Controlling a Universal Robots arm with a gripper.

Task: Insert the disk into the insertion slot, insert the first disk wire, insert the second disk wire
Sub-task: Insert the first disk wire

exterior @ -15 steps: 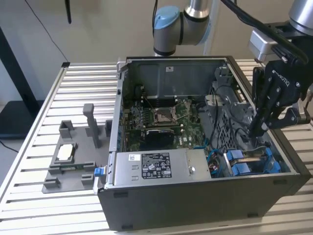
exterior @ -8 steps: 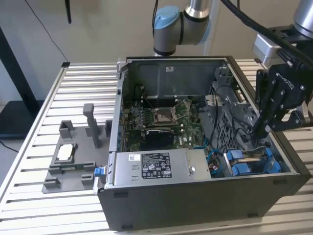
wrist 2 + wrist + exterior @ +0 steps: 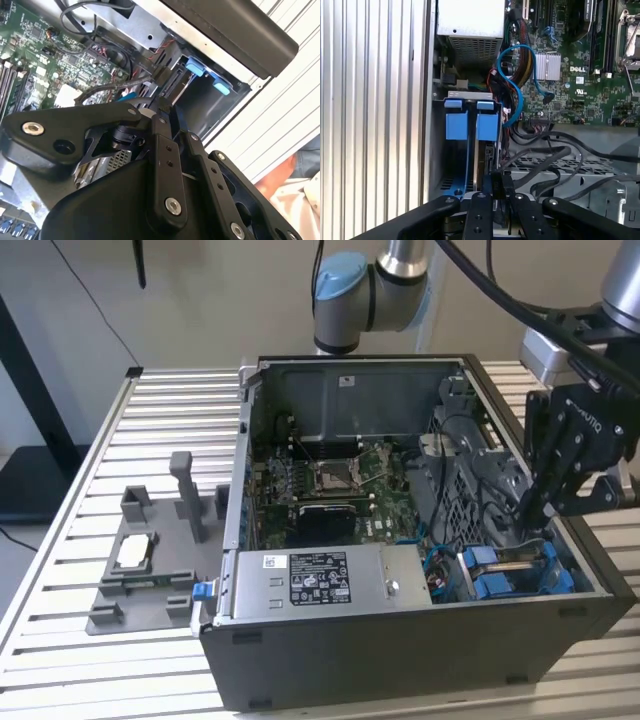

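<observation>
arm (image 3: pixel 370 285): grey, blue cap | jaws: black, screws seemingly silver | cable (image 3: pixel 483 280): black

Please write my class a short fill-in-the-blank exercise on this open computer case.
The carrier frame around the disk is coloured ____.
The disk sits ____ the computer case.
The gripper reaches into the computer case at the exterior view's ____.
Missing words: blue; inside; right.

Smooth blue plastic disk carrier (image 3: pixel 487 126)
</observation>
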